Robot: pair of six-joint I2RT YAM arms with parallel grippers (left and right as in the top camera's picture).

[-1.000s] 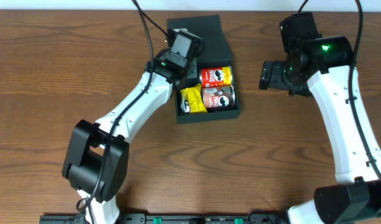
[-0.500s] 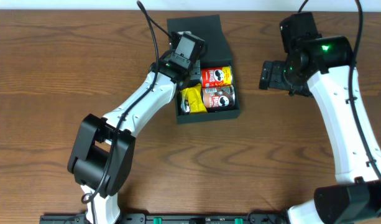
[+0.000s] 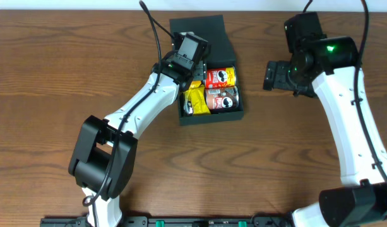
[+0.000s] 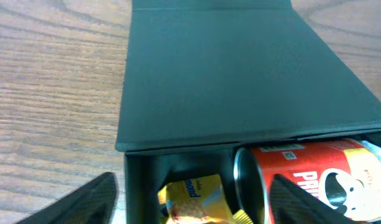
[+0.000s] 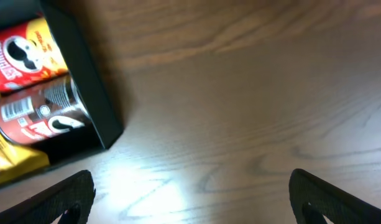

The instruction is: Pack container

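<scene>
The dark container (image 3: 234,112) sits at the middle back of the table, its flap lid (image 3: 202,34) lying open behind it. Inside are two red snack cans (image 3: 220,77) (image 3: 222,99) and two yellow packets (image 3: 195,101) at the left. My left gripper (image 3: 194,79) hovers over the container's back left corner. In the left wrist view the left gripper (image 4: 193,208) is open, one yellow packet (image 4: 193,198) lying loose below the gap and a red can (image 4: 314,180) by the right finger. My right gripper (image 3: 272,75) is open over bare table to the container's right.
Brown wooden table (image 3: 294,157) all around. In the right wrist view the container's corner (image 5: 97,106) and both cans (image 5: 35,81) are at the upper left, with bare wood (image 5: 240,112) under the open right gripper (image 5: 199,205).
The left arm has swung slightly right, its wrist now a little further over the container's back left corner. A second yellow packet now lies in the container's back left. The right arm has not moved.
</scene>
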